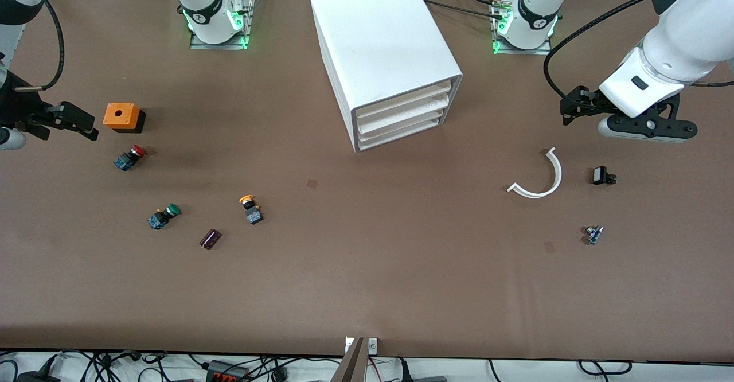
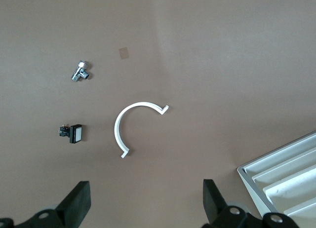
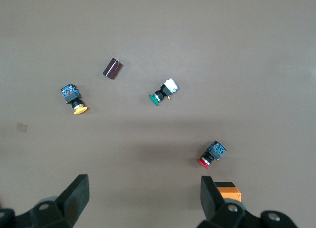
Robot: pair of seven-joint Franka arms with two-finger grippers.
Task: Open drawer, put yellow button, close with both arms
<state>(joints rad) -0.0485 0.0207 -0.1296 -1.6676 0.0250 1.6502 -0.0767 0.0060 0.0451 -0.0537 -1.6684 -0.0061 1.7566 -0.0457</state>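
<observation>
Black fingers on my left gripper [image 2: 144, 203] and right gripper [image 3: 142, 201] stand wide apart, both empty. Right hovers over the red button [image 3: 212, 155]; left hangs near the white arc [image 2: 132, 125]. I judge the yellow button [image 1: 250, 208], lying nearer the camera than the cabinet [image 1: 387, 55], light, rigid, best pinched across its body. The top drawer [image 1: 403, 100] sits shut, handle indistinct.

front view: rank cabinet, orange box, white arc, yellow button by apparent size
1. cabinet, by far the largest
2. white arc, thin but widest span after it
3. orange box
4. yellow button, smallest

Arc versus box is unsure by area: the arc spans wider, the box is solid.
</observation>
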